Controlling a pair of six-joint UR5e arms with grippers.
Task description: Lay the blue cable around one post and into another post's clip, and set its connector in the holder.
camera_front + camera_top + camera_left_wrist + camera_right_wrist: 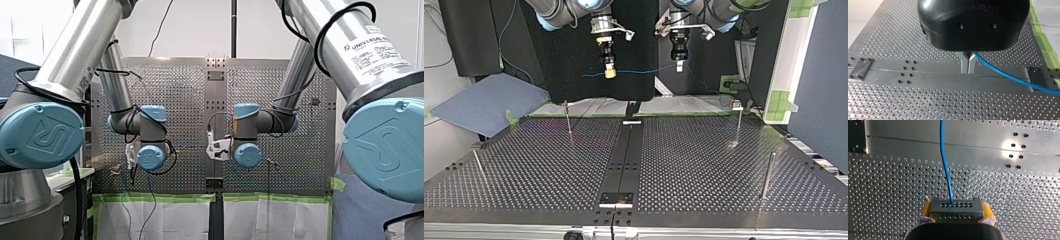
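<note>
Perforated metal table (280,100) fills the left wrist view. Top view: thin blue cable (644,70) spans between my right gripper (610,73) and my left gripper (679,66). Left wrist view: metal fingers (963,63) pinch it. Right wrist view: yellow pads (987,212) clamp its grey block connector (955,210).

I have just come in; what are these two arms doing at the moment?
The blue cable is held in the air over the table. My right gripper is shut on its connector. My left gripper is shut on the cable further along, so it stretches between them. It is not yet around any post.
</note>
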